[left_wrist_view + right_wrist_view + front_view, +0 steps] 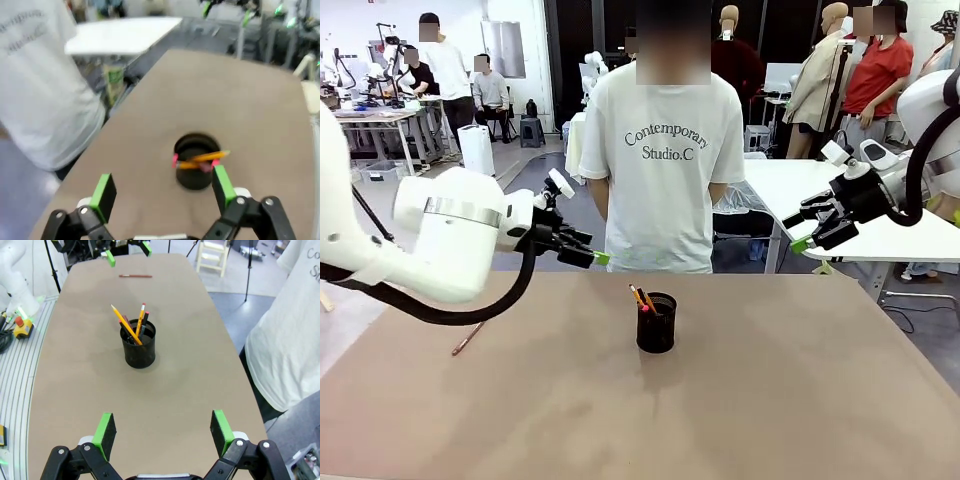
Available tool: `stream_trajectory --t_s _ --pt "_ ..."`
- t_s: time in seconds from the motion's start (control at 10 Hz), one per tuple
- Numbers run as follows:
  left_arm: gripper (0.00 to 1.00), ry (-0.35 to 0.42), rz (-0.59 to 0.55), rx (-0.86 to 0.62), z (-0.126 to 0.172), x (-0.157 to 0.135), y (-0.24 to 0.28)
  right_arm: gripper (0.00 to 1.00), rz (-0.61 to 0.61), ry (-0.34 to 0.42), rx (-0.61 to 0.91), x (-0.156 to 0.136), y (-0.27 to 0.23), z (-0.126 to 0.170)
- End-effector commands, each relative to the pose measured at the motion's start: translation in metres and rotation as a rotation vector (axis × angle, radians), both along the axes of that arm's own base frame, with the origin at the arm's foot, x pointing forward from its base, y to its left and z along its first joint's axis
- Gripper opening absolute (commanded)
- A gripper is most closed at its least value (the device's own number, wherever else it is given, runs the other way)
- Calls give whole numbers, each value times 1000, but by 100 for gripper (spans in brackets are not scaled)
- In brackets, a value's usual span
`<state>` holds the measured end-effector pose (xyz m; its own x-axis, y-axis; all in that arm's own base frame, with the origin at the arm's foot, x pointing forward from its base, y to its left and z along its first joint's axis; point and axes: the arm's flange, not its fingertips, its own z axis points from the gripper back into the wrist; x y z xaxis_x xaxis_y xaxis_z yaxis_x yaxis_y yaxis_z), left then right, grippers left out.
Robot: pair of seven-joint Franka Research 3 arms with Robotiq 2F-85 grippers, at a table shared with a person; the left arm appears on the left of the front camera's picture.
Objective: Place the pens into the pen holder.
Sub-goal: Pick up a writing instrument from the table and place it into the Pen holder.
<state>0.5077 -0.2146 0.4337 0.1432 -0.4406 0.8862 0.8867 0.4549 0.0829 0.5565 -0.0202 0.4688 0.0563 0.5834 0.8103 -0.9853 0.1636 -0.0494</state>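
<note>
Both arms hover above the counter (770, 400), left end effector (592, 248) and right end effector (798, 232) wide open, empty. The pen holder (656, 325) stands mid-counter, pens (640, 297) inside; a reddish-brown pen (468, 338) lies apart, leftward.

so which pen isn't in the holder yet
The thin reddish-brown pen lying flat on the table; the yellow-orange pen and pink-ended pen stand in the black wire-mesh holder.

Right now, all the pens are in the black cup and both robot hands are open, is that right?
Not all. A reddish-brown pen lies on the table, outside the pen holder; the front view shows it on the robot's left. The other pens stand in the holder, and both the left gripper and right gripper are open.
</note>
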Motion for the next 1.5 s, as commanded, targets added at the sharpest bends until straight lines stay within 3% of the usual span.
stream_trajectory --t_s 0.0,0.2,0.5,1.0,1.2,1.3,1.4 --pt "100 150 131 116 20 -20 2 100 -10 9 -14 1 1 3" --pt "100 240 291 276 36 -34 22 100 -10 9 -14 1 1 3" --pt "100 347 483 293 46 -36 68 100 -10 9 -14 1 1 3" --pt "100 480 609 317 43 -32 103 100 -10 9 -14 1 1 3" --pt "100 561 604 377 34 -33 108 100 -10 9 -14 1 1 3" --pt "100 540 609 379 32 -30 110 100 -10 9 -14 1 1 3" --pt "100 467 591 324 32 -27 108 100 -10 9 -14 1 1 3"
